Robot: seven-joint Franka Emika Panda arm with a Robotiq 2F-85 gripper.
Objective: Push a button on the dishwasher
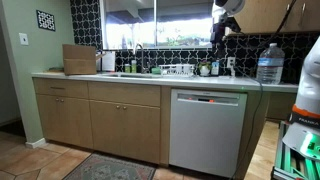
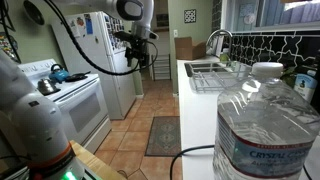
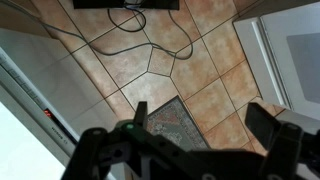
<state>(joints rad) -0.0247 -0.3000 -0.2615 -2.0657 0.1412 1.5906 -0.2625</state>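
The dishwasher (image 1: pixel 207 132) is a silver-white front under the counter, with a control strip and a tiny red light (image 1: pixel 208 99) across its top. In the wrist view its front (image 3: pixel 45 75) runs down the left edge, seen from above, with the red light (image 3: pixel 45 113) on the strip. My gripper (image 1: pixel 218 38) hangs a little above counter height, over the floor on the dishwasher's side of the kitchen, well clear of the strip. It also shows in an exterior view (image 2: pixel 136 58). In the wrist view its two fingers (image 3: pixel 200 122) are spread wide with only floor between them.
A patterned rug (image 3: pixel 172 122) lies on the tiled floor below, also in both exterior views (image 1: pixel 108 168) (image 2: pixel 163 135). Cables (image 3: pixel 140 25) trail over the tiles. A large water bottle (image 1: pixel 270 62) stands on the counter. A white fridge (image 2: pixel 112 60) and stove (image 2: pixel 70 100) face the counter.
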